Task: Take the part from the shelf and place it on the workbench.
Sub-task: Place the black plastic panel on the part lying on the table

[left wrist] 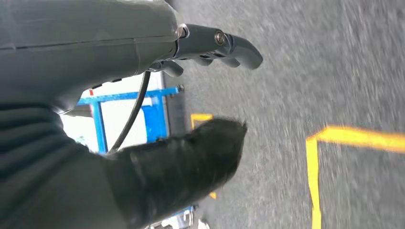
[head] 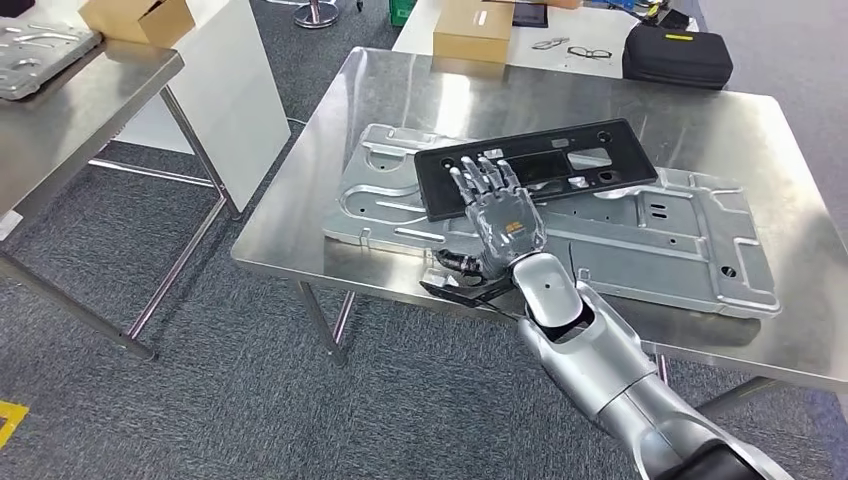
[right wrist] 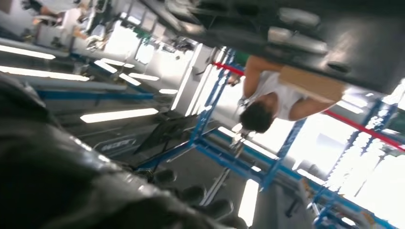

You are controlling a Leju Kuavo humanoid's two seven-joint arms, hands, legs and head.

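The workbench [head: 300, 215] carries a big silver stamped panel [head: 640, 245], and across it lies the part [head: 545, 165], a flat black plate with slots and holes. The right hand [head: 497, 205], fingers spread flat, holding nothing, covers its near edge. The left hand [left wrist: 210, 47] hangs over the floor [left wrist: 286, 95], fingers slightly bent, blurred.

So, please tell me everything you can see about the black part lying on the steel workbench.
The black part is a long, flat, rectangular panel, matte and plastic-looking, with round holes near its corners and several cut-out windows along its length. It lies flat and slightly askew on a large pressed silver metal sheet, which itself rests on the steel workbench. The right hand hovers palm down with fingers spread over the panel's near left end; its fingertips are in the air above the panel without gripping it.
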